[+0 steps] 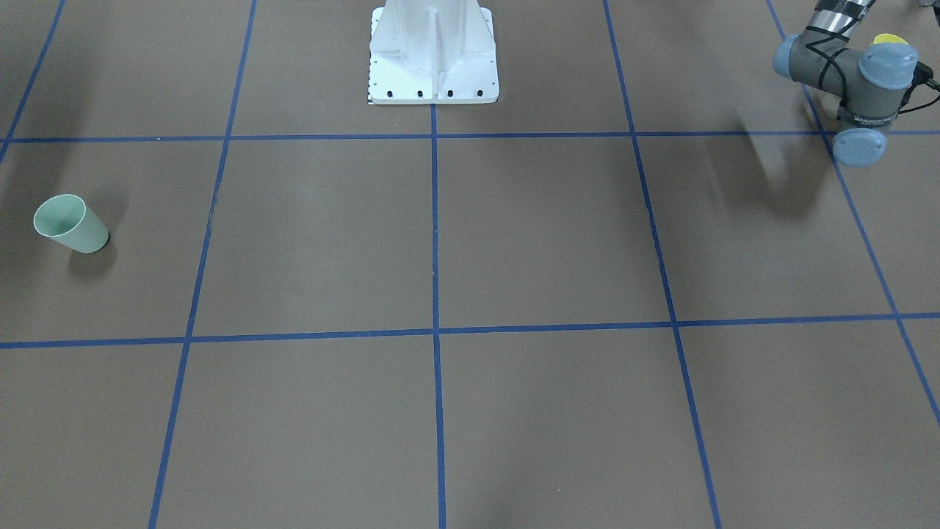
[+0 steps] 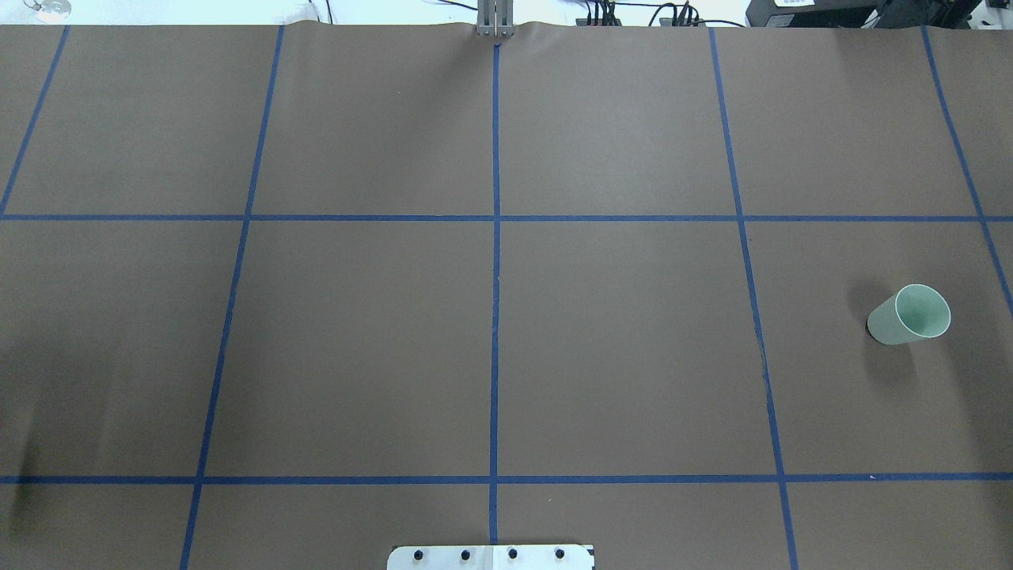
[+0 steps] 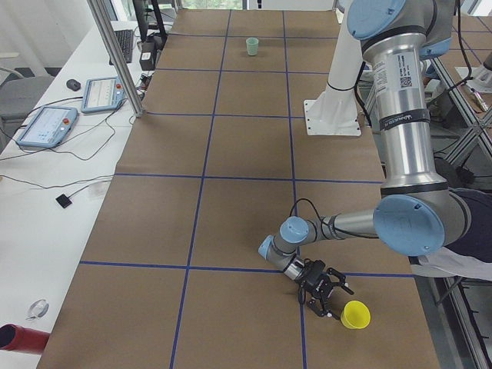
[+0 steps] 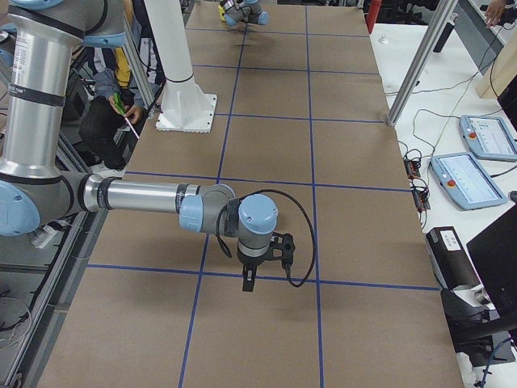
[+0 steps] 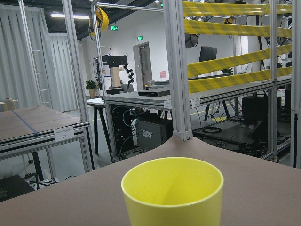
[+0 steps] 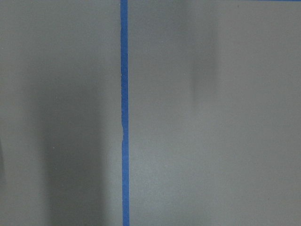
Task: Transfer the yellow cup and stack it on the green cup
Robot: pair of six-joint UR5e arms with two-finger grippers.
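The yellow cup (image 3: pixel 356 314) stood on the table (image 3: pixel 231 223) at the left gripper's (image 3: pixel 327 292) four o'clock, the green cup (image 2: pixel 908 314) far off at the overhead's three o'clock; its fingers and the right gripper's (image 4: pixel 252 279) were both spread, so it wanted squaring up and a gentle mid-wall squeeze.

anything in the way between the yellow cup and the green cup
Nothing visible but the left arm itself. In the left view the yellow cup sits at the near end beside the left gripper, the green cup at the far end, with only that arm and taped table between.

Robotics lab: teach pendant (image 3: pixel 46 127), aluminium framing (image 5: pixel 176 70), tape-gridded table (image 2: pixel 356 332).
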